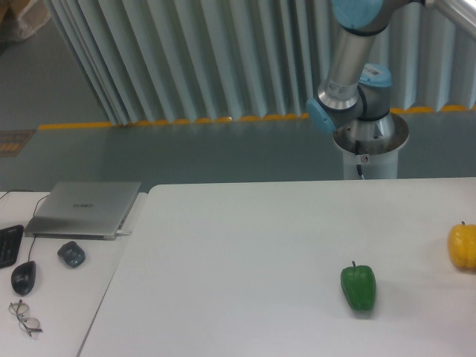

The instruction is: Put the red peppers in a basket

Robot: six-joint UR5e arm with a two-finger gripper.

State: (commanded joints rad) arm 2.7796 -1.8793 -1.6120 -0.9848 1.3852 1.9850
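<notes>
Fingers out of my view: only the arm's lower joints show, rising from the pedestal base at the far right and running off the top edge, so I cannot tell whether they stand wide or narrow. Red pepper does not appear anywhere in my view either; I cannot say where it is. No basket visible.

On the white desk, near right: green bell pepper, lying alone, stem pointing to the far side. Yellow bell pepper at the right edge, partly cut off by the frame, well apart from the green one.

Left, on a separate lighter surface beside the desk: closed grey laptop at the far end. Near to it, a small dark rounded object, which I cannot identify. A black mouse sits nearer still, with a corner of a black keyboard at the left edge. A pair of glasses lies nearest, folded.

Beyond: grey floor with a yellow-orange line, ribbed pale curtain wall.
</notes>
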